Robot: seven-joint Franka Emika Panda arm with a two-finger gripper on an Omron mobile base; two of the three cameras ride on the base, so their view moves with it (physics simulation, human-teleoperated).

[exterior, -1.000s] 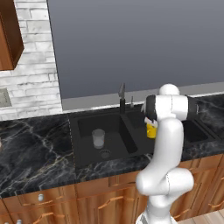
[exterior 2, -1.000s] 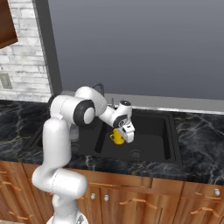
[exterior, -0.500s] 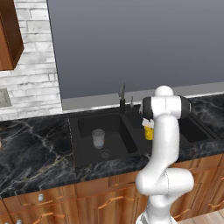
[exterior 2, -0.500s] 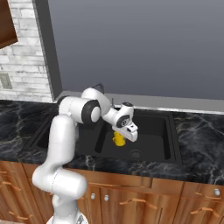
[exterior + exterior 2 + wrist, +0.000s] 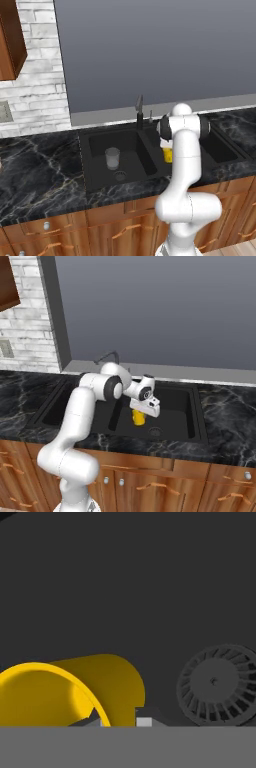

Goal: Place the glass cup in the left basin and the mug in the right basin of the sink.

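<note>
Glass cup (image 5: 112, 158) already stands in left basin (image 5: 95, 150). End effector (image 5: 141, 412) pinches the mug (image 5: 138, 417) by its rim, low over right basin (image 5: 177, 406) near drain (image 5: 216, 684). Left: set down, release.

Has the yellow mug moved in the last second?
Yes. The mug, held in the gripper, has shifted rightward toward the right basin's drain, while the glass cup stays put.
</note>
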